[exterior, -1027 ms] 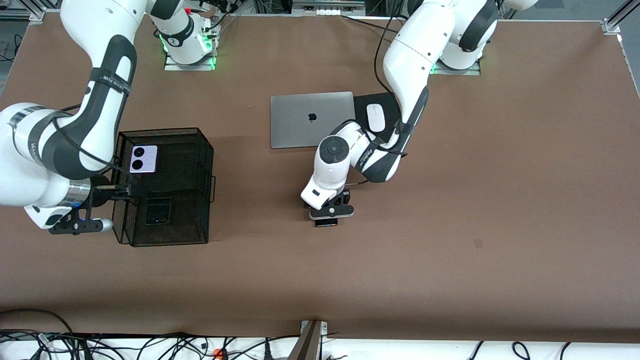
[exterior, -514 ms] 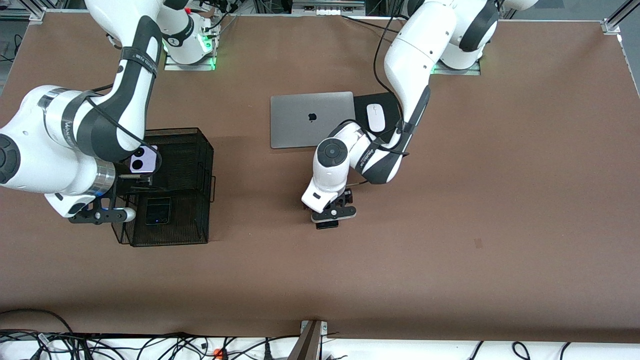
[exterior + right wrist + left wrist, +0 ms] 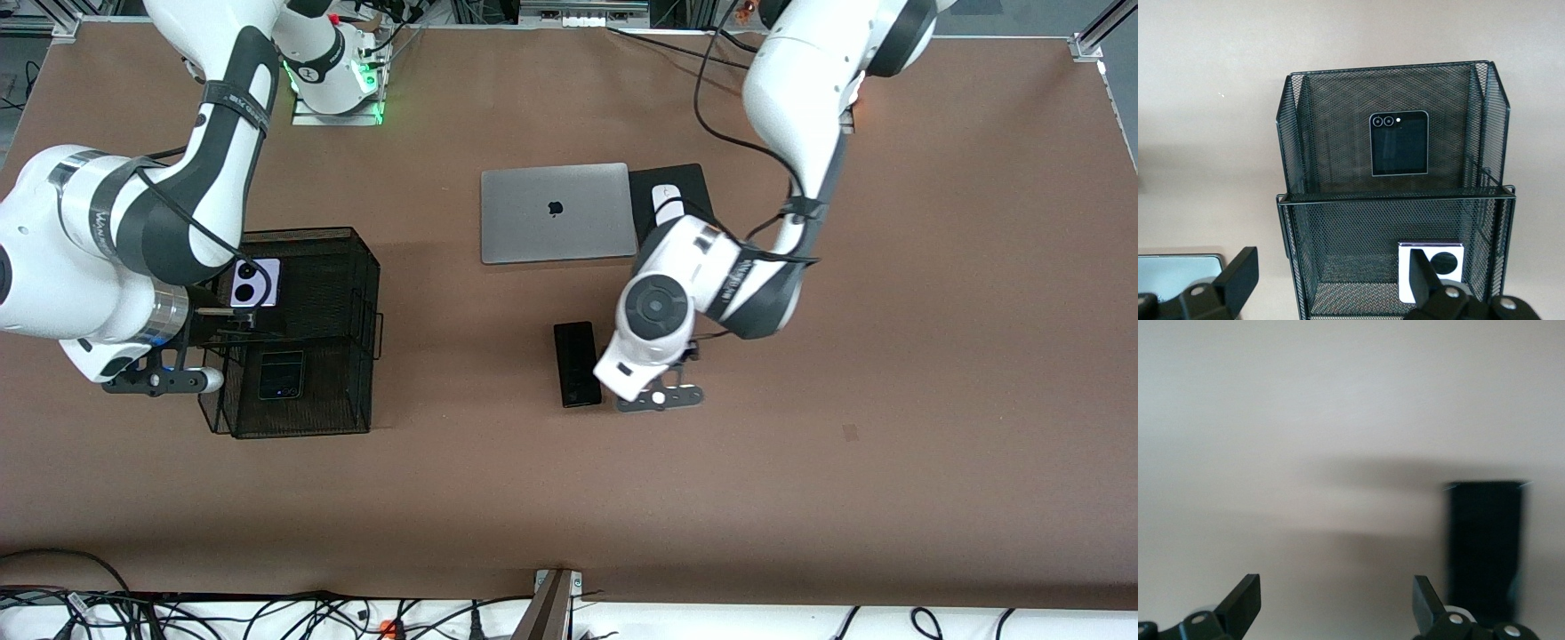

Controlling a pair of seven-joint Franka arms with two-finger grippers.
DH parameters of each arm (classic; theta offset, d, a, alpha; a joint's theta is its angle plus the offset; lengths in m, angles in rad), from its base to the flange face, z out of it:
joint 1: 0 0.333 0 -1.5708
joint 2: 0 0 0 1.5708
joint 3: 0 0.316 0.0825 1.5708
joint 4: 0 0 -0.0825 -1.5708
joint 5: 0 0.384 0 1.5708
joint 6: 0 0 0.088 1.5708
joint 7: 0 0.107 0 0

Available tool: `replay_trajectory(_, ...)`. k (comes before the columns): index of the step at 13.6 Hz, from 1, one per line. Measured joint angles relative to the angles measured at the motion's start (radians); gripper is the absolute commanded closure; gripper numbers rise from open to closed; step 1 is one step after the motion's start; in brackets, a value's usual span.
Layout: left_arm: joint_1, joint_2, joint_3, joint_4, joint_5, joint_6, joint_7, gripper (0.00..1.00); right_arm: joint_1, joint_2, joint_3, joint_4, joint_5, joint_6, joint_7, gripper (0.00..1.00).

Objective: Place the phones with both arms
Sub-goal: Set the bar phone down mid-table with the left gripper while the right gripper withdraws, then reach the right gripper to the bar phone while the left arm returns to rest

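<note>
Brown counter [image 3: 889, 356] with two big white robot arms working over it, so here's where things stand. Toward the right arm's end sits a black wire-mesh two-compartment basket [image 3: 364, 267], and it's already got two phones in it: the squarish lilac-white folded phone with two black camera circles [image 3: 255, 283] lies in the compartment farther from the front camera, and the squarish black folded phone [image 3: 281, 374] lies in the nearer one. The right wrist view shows both sitting flat on the mesh floor, one per compartment.

That leaves the long slim black slab phone [image 3: 577, 364], lying flat on the bare counter around the middle, nearer the camera than the silver closed laptop [image 3: 554, 212] and the white computer mouse [image 3: 667, 203] on its black pad.

The left end effector [image 3: 660, 397] hangs just beside that slab, fingers spread wide with nothing between them; in its wrist view the phone sits off to one side of the open jaws, not in the gap. The right end effector [image 3: 160, 380] is at the basket's edge on the right arm's end of the counter, also spread open and empty.

So I'd say two phones are done for sure. Whether the slab counts as placed where it lies or has to go somewhere else, I honestly can't tell.
</note>
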Motion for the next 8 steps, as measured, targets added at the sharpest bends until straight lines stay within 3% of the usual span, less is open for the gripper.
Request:
replay_trajectory(4,0.149,-0.081,0.011,-0.099,0.048,-0.056,0.199,0.00,0.002,0.000,-0.003,0.000,0.002,0.000,0.000,0.00)
replay_trajectory(8,0.304,-0.286,0.015,-0.236,0.066,-0.065,0.408,0.00,0.025,-0.001,0.008,0.003,0.030,-0.002,0.105,0.00)
